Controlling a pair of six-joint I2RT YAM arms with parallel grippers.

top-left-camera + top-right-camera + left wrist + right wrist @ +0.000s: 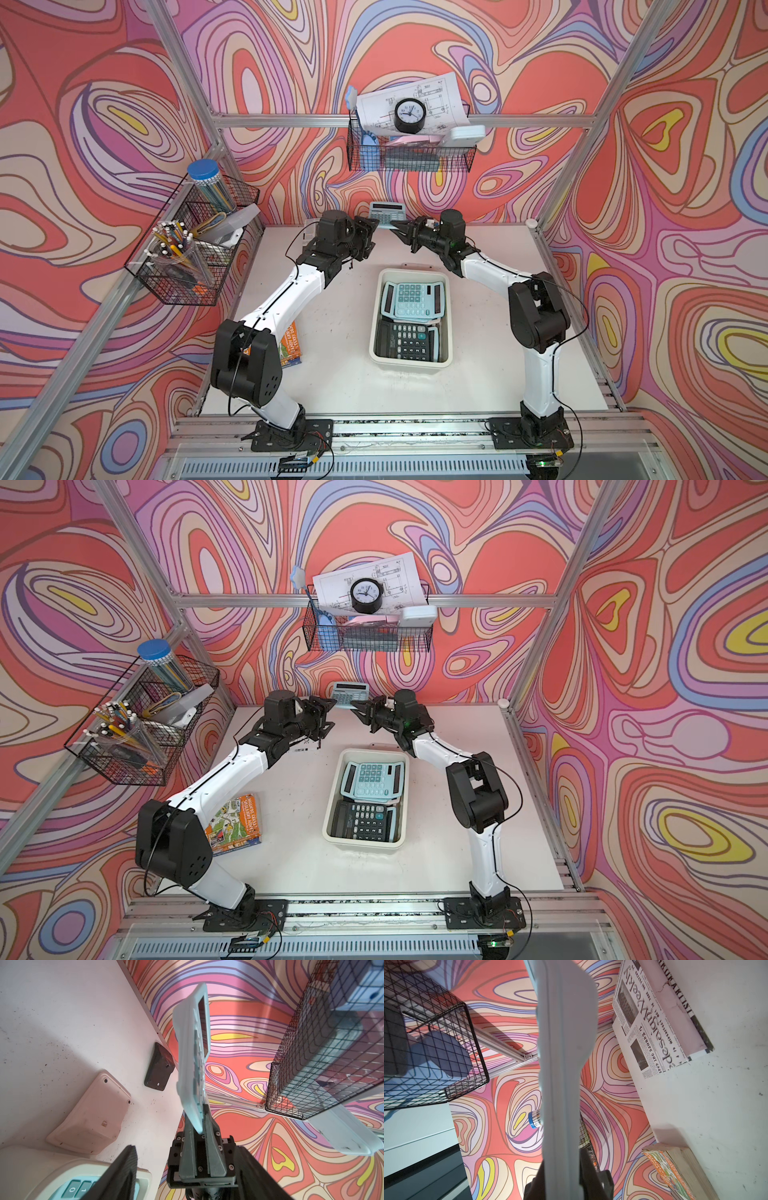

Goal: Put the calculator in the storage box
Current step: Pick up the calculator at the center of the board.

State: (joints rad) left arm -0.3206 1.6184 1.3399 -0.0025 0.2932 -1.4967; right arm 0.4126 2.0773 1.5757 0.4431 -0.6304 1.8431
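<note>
A: Calculator point(387, 214) aloft at the back of the table point(332, 365), pale blue, keys showing, well apart from the box point(375, 328)!

B: From the left, then: left gripper point(371, 229) just beside it, jaws spread. Gripping anything?

A: Nothing visible. In the left wrist view, fingers point(122, 1169) wide on either side, no contact with the calculator to be made out.

B: And further right?

A: Right gripper point(397, 228) clamped tight on its edge, seemingly taking the whole weight. Looks like a handover or a mid-air regrip.

B: So lifted, not delivered.

A: Exactly. Box nearer the front, already stocked: teal calculators point(413, 297) stacked at the far end, black one point(405, 338) at the near end. Room on top, by the look of it.

B: Left to do?

A: Swing over the box, lower, let go. Then, probably, what look like two more, face-down on the table in the left wrist view: pink one point(89, 1111), dark one point(159, 1068).
</note>
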